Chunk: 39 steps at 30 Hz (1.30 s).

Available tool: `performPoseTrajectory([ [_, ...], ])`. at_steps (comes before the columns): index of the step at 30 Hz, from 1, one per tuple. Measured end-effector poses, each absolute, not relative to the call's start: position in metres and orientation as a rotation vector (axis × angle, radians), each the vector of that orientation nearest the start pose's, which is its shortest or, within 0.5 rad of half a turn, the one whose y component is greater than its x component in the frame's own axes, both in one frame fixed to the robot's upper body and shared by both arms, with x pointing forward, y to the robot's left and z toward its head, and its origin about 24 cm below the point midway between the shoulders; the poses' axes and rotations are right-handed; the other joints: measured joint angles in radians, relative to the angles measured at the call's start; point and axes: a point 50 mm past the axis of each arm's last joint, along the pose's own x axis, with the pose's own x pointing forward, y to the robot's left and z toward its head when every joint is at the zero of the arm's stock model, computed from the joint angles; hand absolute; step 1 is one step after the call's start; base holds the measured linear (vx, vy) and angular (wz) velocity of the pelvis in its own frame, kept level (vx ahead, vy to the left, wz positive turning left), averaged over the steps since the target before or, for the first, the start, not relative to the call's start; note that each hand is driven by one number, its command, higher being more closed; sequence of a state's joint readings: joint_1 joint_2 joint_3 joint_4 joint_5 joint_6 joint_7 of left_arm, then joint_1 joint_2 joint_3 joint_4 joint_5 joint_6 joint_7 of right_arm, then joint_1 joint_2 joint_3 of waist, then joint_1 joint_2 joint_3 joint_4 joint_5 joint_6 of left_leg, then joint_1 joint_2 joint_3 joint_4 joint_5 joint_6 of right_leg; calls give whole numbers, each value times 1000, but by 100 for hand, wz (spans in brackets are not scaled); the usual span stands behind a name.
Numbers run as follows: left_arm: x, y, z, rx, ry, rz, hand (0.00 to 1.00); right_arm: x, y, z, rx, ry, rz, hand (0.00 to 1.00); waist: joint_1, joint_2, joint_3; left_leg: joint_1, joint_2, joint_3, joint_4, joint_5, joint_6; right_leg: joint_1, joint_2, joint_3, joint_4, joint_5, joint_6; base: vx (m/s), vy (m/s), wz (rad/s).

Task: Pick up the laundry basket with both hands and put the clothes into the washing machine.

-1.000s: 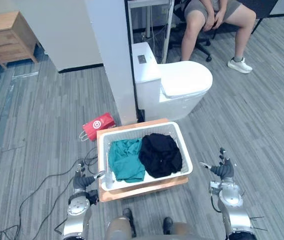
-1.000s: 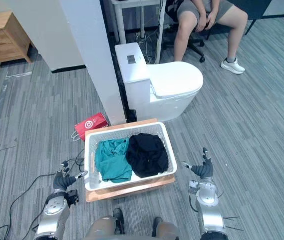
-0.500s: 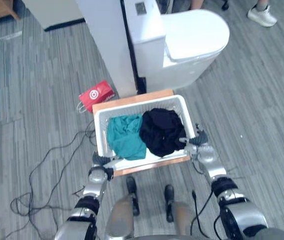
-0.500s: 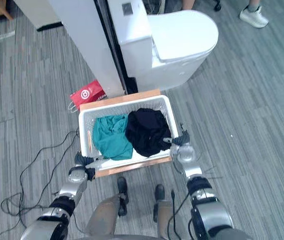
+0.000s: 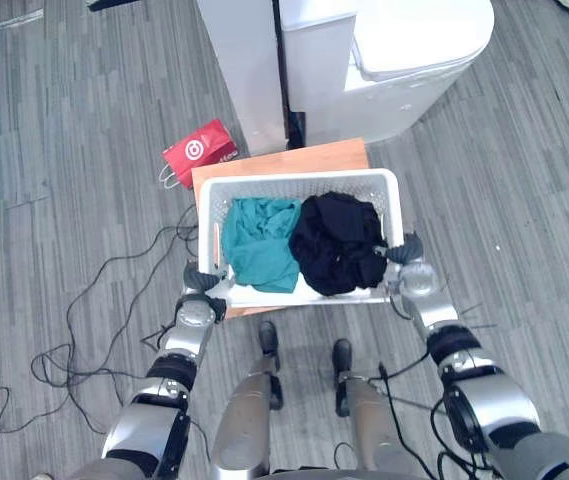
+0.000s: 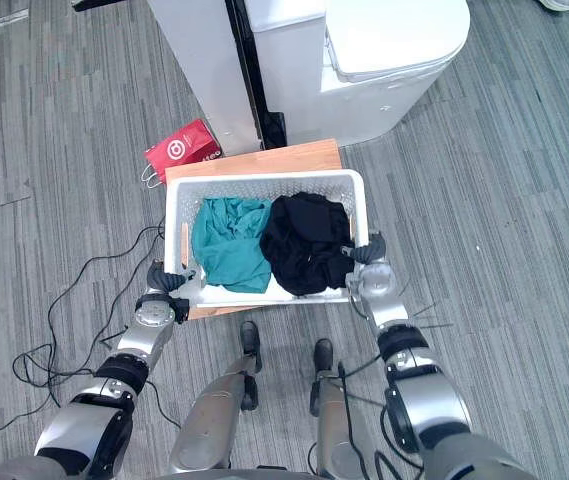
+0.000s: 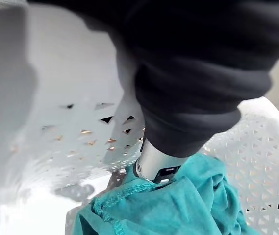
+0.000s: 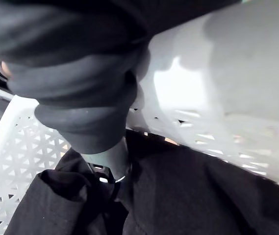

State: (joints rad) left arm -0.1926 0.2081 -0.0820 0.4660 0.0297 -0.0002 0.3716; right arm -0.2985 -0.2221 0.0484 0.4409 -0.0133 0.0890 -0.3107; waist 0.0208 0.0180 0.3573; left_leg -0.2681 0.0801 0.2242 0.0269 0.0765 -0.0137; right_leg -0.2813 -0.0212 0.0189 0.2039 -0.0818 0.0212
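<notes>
The white plastic laundry basket [image 5: 299,178], its walls full of little holes, sits on a flat wooden board [image 5: 279,160]. A crumpled teal cloth [image 5: 262,240] and a black cloth [image 5: 336,240] lie inside. The left hand [image 5: 200,280] and the right hand [image 5: 407,262] each pinch a side wall, thumb inside.

Grey wood-plank floor [image 5: 64,120] all round — a white pillar [image 5: 244,70] stands at the far side, a white toilet [image 5: 419,40] just beside it, a red bag [image 5: 199,152] near the pillar's foot.
</notes>
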Motion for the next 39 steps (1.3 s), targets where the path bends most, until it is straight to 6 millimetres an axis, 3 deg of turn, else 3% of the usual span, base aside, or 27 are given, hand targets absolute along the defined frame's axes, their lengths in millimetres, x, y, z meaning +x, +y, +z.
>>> performPoseTrajectory([
  [4,247,191,-8,271,209,274,100,271,-205,27,-299,126,-288,100,-17,-4,-4,75,2,37,-24,-19,-4,56,10,60,-45,20,8,62,-3,-42],
  [7,227,192,-14,256,233,259,100,253,-202,23,-303,128,-280,100,-41,-30,-43,109,7,94,-20,-43,-2,75,18,121,-73,35,18,42,13,-64],
  [12,209,192,-22,259,279,215,100,223,-206,12,-326,171,-280,100,-71,-73,-106,149,32,216,85,-139,-2,105,28,253,-104,67,42,46,38,-90],
  [13,208,191,-22,255,284,215,100,222,-206,12,-331,172,-274,100,-76,-75,-108,162,51,260,132,-177,0,103,37,262,-109,89,67,-73,59,-127],
  [14,207,191,-23,252,290,217,100,222,-205,12,-336,170,-265,100,-75,-80,-111,183,82,325,168,-208,2,109,39,209,-139,117,71,-95,58,-150],
  [15,207,193,-22,255,289,221,100,223,-203,13,-333,167,-258,100,-71,-87,-116,196,90,364,182,-223,3,112,26,144,-160,97,35,-111,64,-160],
  [17,205,195,-22,245,293,239,100,226,-201,10,-327,172,-249,100,-82,-75,-131,237,146,496,238,-262,15,109,-76,-246,-130,48,-50,-40,67,-159],
  [18,204,198,-22,246,296,246,100,227,-199,8,-324,177,-241,100,-80,-76,-138,248,158,531,247,-268,17,103,-110,-357,-98,37,-68,-1,43,-165],
  [19,204,201,-22,246,298,260,100,229,-196,5,-321,185,-228,100,-72,-75,-144,278,183,597,262,-285,0,101,-177,-545,-21,15,-101,20,-21,-165],
  [20,203,202,-23,248,309,265,100,228,-194,0,-313,203,-224,100,-67,-81,-165,296,203,651,297,-303,-27,103,-200,-613,4,27,-84,49,-50,-158],
  [21,202,202,-24,248,314,266,100,227,-194,-1,-311,209,-222,100,-66,-82,-173,301,208,666,322,-315,-43,102,-191,-598,-9,66,-55,85,-107,-136],
  [22,202,202,-25,237,322,272,100,226,-195,-2,-317,216,-213,100,-70,-64,-177,321,262,708,381,-345,-73,101,-144,-534,-33,120,-23,87,-141,-146],
  [23,198,202,-28,214,337,291,100,226,-194,-4,-327,224,-197,100,-62,-48,-182,336,327,718,482,-351,-82,93,-94,-470,-41,113,-33,72,-156,-163],
  [24,194,203,-31,207,349,302,100,227,-193,-5,-331,226,-185,100,-56,-42,-186,332,365,696,549,-344,-69,87,-68,-435,-39,109,-41,56,-196,-181],
  [25,189,204,-34,204,368,310,100,229,-191,-5,-339,223,-170,100,-50,-31,-190,304,422,627,670,-332,56,86,-24,-379,-41,106,-56,63,-221,-215],
  [26,182,204,-39,198,395,316,100,230,-192,-4,-360,221,-155,100,-33,-15,-197,191,453,394,860,-278,181,93,42,-285,-58,110,-80,83,-186,-240],
  [27,179,200,-43,174,410,320,100,232,-191,-3,-375,216,-140,100,-23,0,-200,136,387,219,893,-314,121,99,68,-224,-72,106,-92,97,-73,-221],
  [28,179,197,-44,159,417,324,100,233,-194,-2,-388,214,-139,100,-11,6,-199,111,327,132,895,-337,91,106,83,-187,-79,105,-100,107,32,-179],
  [29,179,194,-46,143,425,328,100,236,-197,-1,-402,212,-138,100,0,9,-198,72,235,27,877,-366,67,120,97,-145,-99,113,-114,173,76,-203],
  [30,176,192,-50,128,441,329,100,240,-198,2,-412,209,-128,100,12,6,-194,26,112,-85,793,-390,49,150,109,-86,-129,119,-124,195,100,-196],
  [32,174,192,-51,123,448,332,100,240,-200,3,-428,203,-121,100,34,12,-189,-12,25,-149,615,-379,16,203,123,-18,-191,124,-131,180,122,-194],
  [33,175,190,-51,113,447,333,100,240,-202,5,-442,196,-119,100,49,37,-188,-18,14,-171,430,-313,-26,239,153,28,-253,113,-127,186,107,-193],
  [34,174,188,-52,99,453,340,100,240,-201,5,-444,194,-112,100,68,53,-191,-5,38,-162,413,-284,-28,242,179,52,-232,112,-108,358,118,-186],
  [35,173,195,-52,108,453,355,100,241,-194,5,-423,190,-108,100,77,58,-187,-5,47,-134,446,-299,-60,231,190,70,-80,102,-112,434,64,-113],
  [36,179,196,-48,118,431,347,100,241,-195,6,-418,189,-121,100,70,71,-180,-52,62,-123,541,-339,-76,291,183,85,-156,37,-105,394,113,-65],
  [38,186,190,-45,87,410,349,100,242,-205,6,-428,204,-153,100,74,76,-176,-94,75,-78,539,-329,-45,301,173,85,-176,27,-101,212,165,-5],
  [39,184,191,-46,83,420,356,100,242,-204,5,-423,207,-152,100,75,73,-176,-87,73,-60,527,-307,-5,301,166,86,-157,6,-88,279,199,-10],
])
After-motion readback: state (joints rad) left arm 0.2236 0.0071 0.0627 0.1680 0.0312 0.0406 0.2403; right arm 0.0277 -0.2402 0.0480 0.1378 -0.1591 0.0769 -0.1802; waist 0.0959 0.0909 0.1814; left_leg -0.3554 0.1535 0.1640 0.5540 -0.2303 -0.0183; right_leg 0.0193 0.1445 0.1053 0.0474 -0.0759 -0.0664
